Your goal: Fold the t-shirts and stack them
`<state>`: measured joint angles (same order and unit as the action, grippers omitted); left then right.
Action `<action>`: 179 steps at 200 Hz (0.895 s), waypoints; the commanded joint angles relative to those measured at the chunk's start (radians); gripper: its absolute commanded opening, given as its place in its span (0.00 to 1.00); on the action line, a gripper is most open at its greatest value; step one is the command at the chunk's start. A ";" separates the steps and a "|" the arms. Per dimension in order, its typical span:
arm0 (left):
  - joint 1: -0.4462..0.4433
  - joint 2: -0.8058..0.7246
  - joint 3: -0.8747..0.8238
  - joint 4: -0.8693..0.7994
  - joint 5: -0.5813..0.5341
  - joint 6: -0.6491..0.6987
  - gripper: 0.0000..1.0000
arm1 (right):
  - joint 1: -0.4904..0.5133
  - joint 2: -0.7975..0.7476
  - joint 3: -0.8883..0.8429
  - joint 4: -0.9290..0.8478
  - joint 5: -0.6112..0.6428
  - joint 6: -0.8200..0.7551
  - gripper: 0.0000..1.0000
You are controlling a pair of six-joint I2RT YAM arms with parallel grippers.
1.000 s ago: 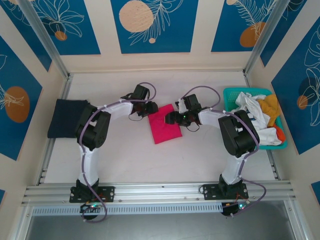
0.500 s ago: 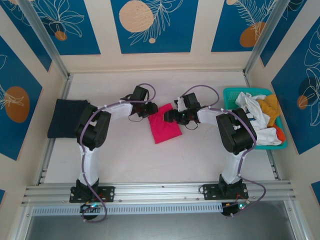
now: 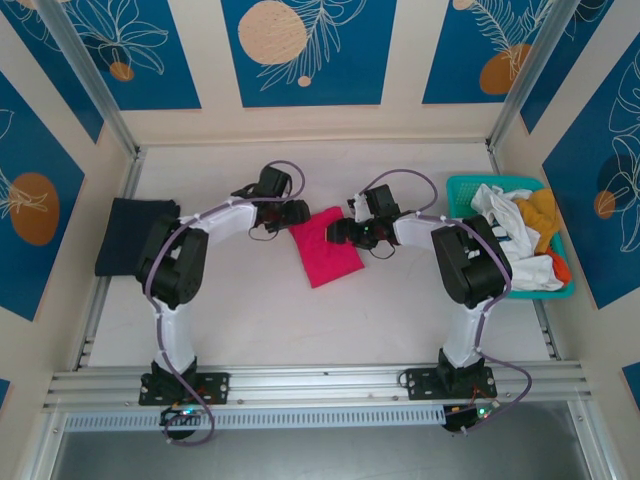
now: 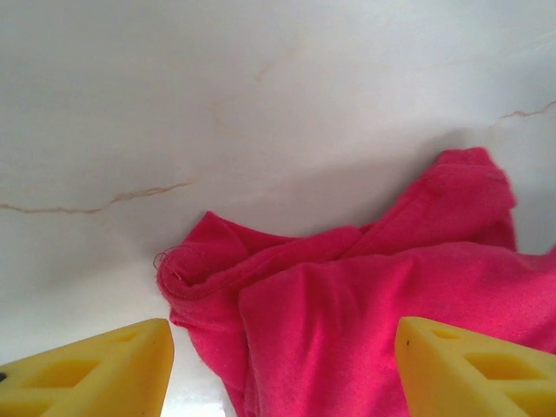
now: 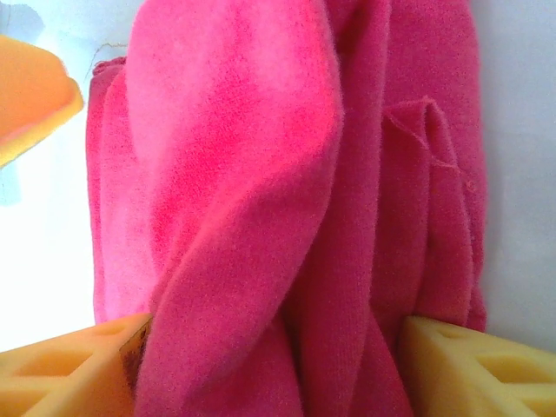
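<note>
Pink shirt (image 3: 327, 247): folded into a small packet on the surface (image 3: 250, 310), lying between the two claws. Its corners look rumpled in the wrist views, so the fold seems nearly finished but untidy.
Left claw (image 3: 298, 212): partly open. In its wrist view the shirt's loose corner lies between and just ahead of the fingers (image 4: 87, 373), and nothing is pinched.
Right claw (image 3: 337, 232): also partly open, with its fingers (image 5: 473, 365) on either side of a raised ridge of pink cloth. The cloth brushes one finger, but the claw is not closed on it.
Navy shirt (image 3: 130, 235): folded flat, well to the left of the left claw at the surface's edge. It looks done and is probably the base of the stack.
Basket (image 3: 462, 182): to the right of the right claw, beyond its arm. It holds white, yellow and orange-red clothes, all crumpled and unfolded.
Done: one shirt is folded and a second nearly so.
Left: tidy the pink one, set it on the navy, then fold and stack those from the basket.
</note>
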<state>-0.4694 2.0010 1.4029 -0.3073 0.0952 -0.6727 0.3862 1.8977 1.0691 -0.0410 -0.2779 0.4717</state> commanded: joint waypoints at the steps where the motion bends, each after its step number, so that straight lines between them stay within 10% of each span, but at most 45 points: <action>1: 0.008 0.052 0.039 -0.043 -0.002 0.008 0.70 | 0.008 0.021 0.020 -0.030 -0.026 0.004 0.72; 109: 0.018 0.110 0.027 0.074 0.167 -0.083 0.08 | 0.033 0.037 0.020 0.001 -0.058 0.045 0.72; 179: 0.130 0.094 0.026 -0.019 0.204 0.059 0.06 | 0.112 -0.045 -0.053 0.111 0.013 0.239 0.75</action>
<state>-0.3805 2.0815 1.4029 -0.2264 0.2806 -0.7036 0.4568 1.9076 1.0622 0.0277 -0.2955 0.6052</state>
